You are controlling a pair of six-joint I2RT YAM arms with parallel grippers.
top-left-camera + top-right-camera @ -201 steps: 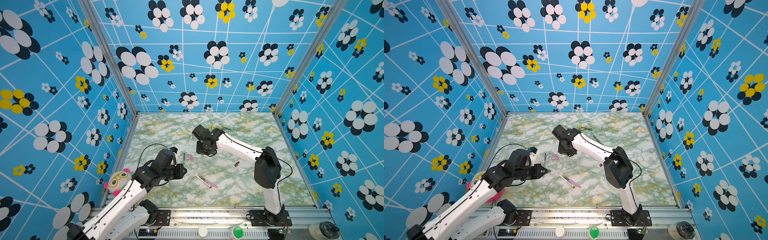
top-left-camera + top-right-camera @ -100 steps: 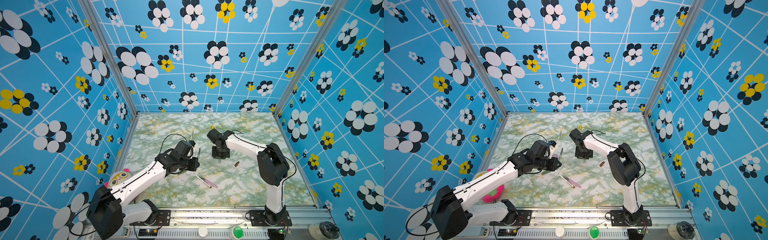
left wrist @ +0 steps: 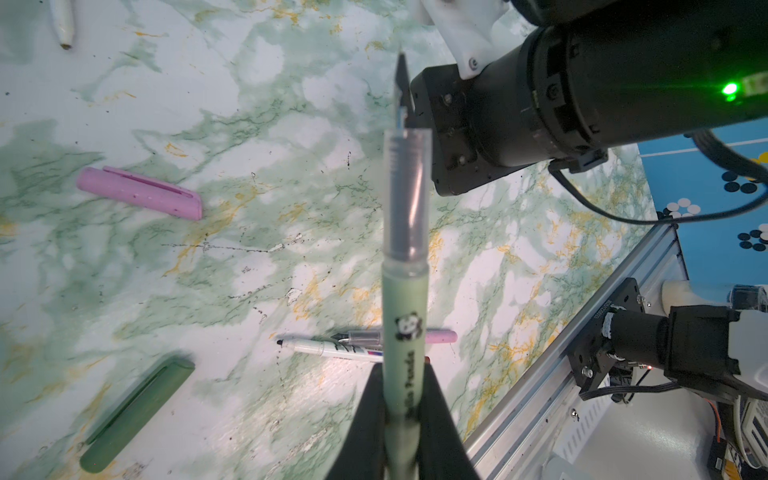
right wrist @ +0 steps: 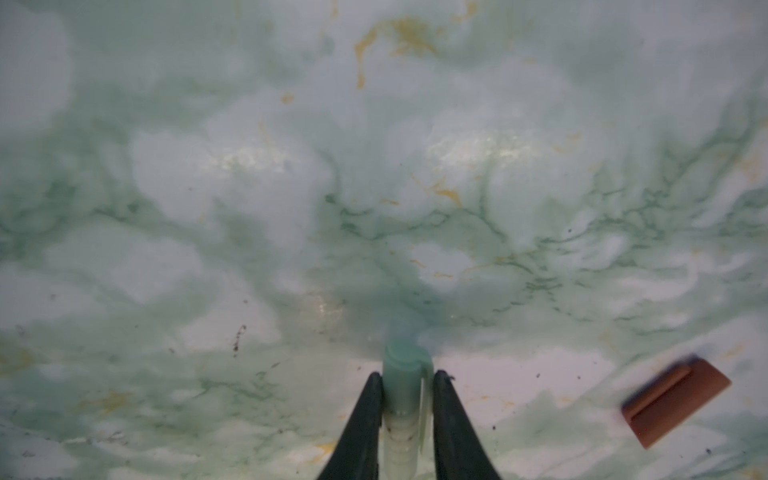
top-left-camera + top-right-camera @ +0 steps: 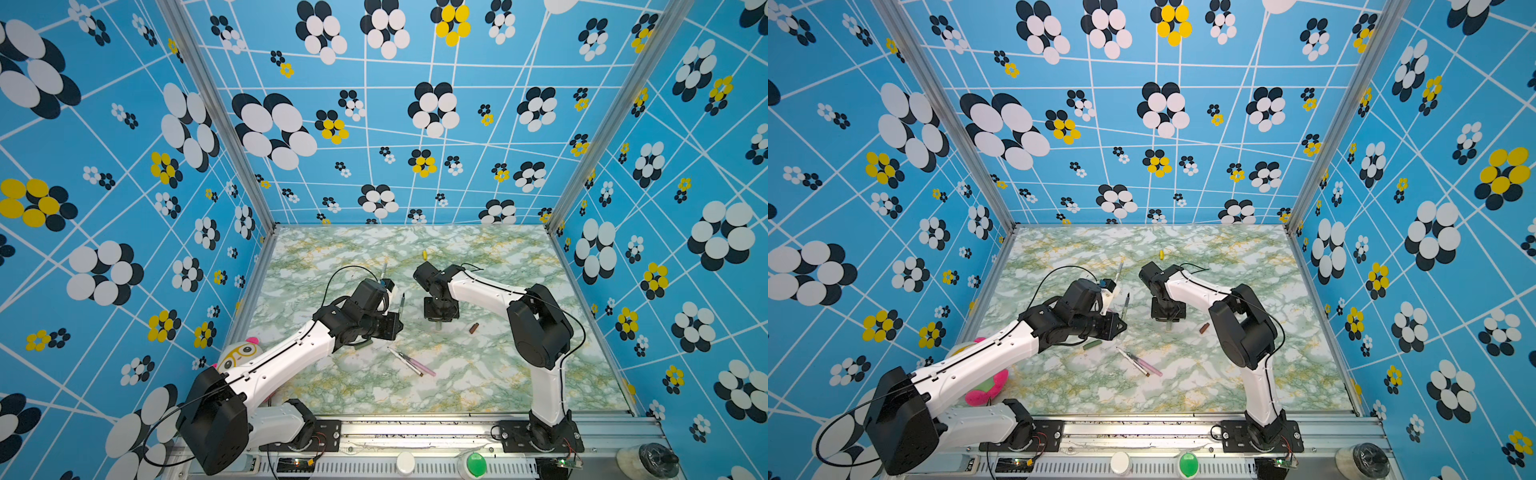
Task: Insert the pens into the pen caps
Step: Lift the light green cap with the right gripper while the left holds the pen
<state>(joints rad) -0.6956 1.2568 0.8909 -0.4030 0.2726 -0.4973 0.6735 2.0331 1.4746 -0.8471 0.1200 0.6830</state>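
You are holding the pale green pen point(image 3: 405, 316) tight in your left gripper point(image 3: 404, 372), over the middle of the table point(image 5: 478, 382). Its tip is sticking out near your right arm. Your right gripper point(image 4: 409, 374) is opening around the pale green cap point(image 4: 405, 386) and pointing it down at the table. The brown cap point(image 4: 675, 401) is lying near it.

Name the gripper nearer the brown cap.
Right. Right gripper, on the pale green cap, hangs beside the brown cap; left gripper, holding the pale green pen, sits past the right one.
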